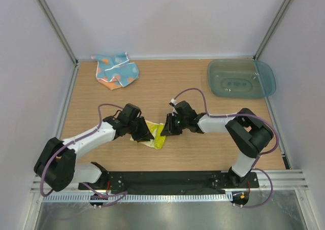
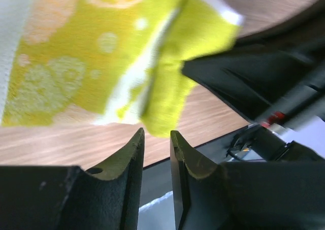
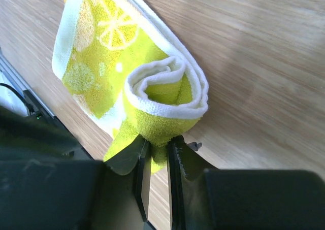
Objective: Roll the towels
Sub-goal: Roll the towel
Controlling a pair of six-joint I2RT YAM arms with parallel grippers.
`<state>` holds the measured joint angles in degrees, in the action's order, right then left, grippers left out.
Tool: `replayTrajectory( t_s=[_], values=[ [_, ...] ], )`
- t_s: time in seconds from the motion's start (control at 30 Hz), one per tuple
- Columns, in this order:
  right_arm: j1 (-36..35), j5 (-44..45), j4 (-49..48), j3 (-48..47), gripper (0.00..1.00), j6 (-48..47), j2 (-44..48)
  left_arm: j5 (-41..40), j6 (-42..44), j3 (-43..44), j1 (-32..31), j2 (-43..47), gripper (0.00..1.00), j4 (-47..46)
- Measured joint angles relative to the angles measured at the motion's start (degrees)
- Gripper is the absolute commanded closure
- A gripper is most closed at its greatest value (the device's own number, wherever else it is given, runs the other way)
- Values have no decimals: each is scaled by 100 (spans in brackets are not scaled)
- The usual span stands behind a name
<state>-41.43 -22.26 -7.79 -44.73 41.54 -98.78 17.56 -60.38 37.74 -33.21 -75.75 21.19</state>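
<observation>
The yellow towel [image 1: 154, 138], partly rolled, lies at lower centre of the overhead view, its long axis roughly left to right. Its spiral end faces the right gripper [image 3: 157, 144], which pinches it. The left gripper [image 2: 156, 138] stands slightly parted, empty. The blue towel [image 1: 117, 71] lies crumpled at upper left.

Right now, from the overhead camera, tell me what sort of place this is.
Probably a robot test booth: plain white walls box in a wooden tabletop, with two arms bolted to a black plate.

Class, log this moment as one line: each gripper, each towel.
left gripper: open, jaws empty | right gripper: shut on yellow towel | yellow towel: partly rolled | blue towel: crumpled, far left, untouched
</observation>
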Motion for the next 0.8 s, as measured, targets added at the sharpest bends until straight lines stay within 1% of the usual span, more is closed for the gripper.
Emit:
replayTrajectory(
  t_s=[0.13, 0.23, 0.33, 0.43, 0.57, 0.67, 0.8],
  values=[
    [-96, 177, 702, -348, 79, -74, 57, -881, 514, 702, -619, 551, 72, 496],
    [-151, 293, 1156, -566, 79, -92, 63, -1480, 866, 1012, -1082, 723, 72, 669],
    [-223, 420, 1633, -831, 79, -94, 63, -2055, 1189, 1226, -1690, 682, 72, 796],
    [-286, 514, 1932, -1036, 79, -96, 63, -2470, 1429, 1349, -2199, 485, 73, 885],
    [-326, 610, 2256, -1198, 79, -92, 63, -3027, 1620, 1537, -2809, -9, 73, 957],
    [-341, 658, 2400, -1228, 79, -90, 63, -3311, 1727, 1674, -3132, -367, 72, 994],
    [-348, 669, 2538, -1228, 79, -87, 63, -3593, 1762, 1786, -3351, -789, 72, 997]
  ],
)
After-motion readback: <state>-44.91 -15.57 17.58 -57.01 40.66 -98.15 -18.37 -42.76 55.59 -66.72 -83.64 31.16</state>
